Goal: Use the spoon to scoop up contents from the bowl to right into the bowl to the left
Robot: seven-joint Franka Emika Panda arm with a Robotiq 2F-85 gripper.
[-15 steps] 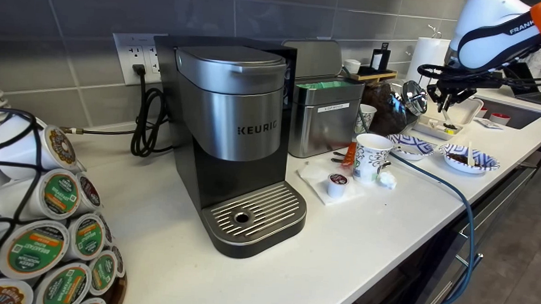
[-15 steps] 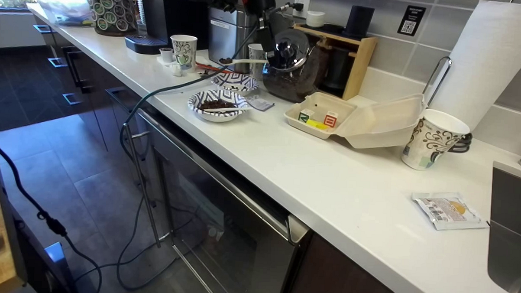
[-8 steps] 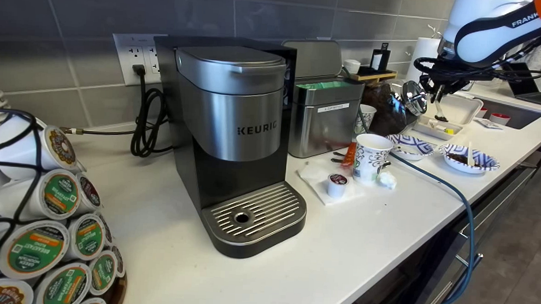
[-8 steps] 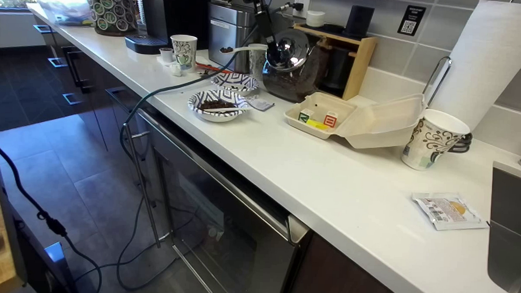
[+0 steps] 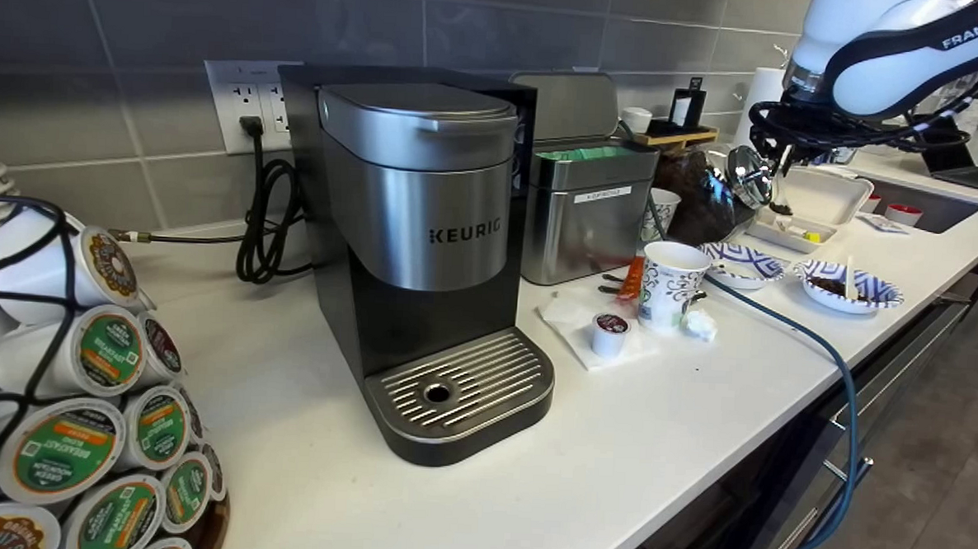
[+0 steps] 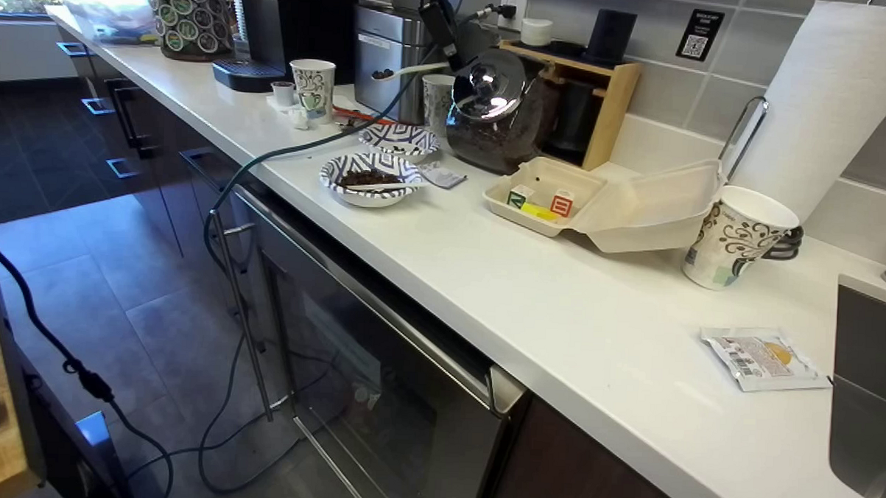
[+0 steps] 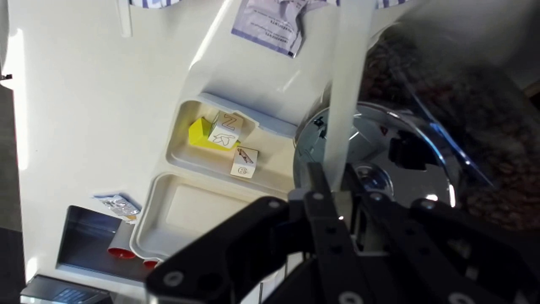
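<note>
My gripper point(image 6: 455, 62) is shut on the handle of a pale spoon point(image 6: 420, 68), high above the counter. Dark bits lie in the spoon's scoop point(image 6: 383, 74), which hangs a little lower than the handle. In the wrist view the handle point(image 7: 344, 97) runs up from between my fingertips, its scoop cut off. The right bowl point(image 6: 371, 201), blue-patterned, holds dark contents and another pale utensil point(image 6: 390, 185). Behind it stands the left bowl point(image 6: 399, 135), also patterned, with a few dark specks. Both bowls point(image 5: 883, 292) sit below and nearer the counter's front than my gripper.
A jar of beans point(image 6: 483, 147) with a chrome lid point(image 7: 375, 160) stands close to my fingers. A steel bin point(image 6: 391, 52) and paper cup point(image 6: 312, 90) are beyond. A blue cable point(image 5: 784, 319) crosses the counter by the bowls. An opened takeout box point(image 6: 647, 219) holds letter blocks.
My gripper and the spoon have risen and shifted slightly toward the coffee maker. The spoon has gone from nearly level to scoop slightly down. Bowls have not moved.
</note>
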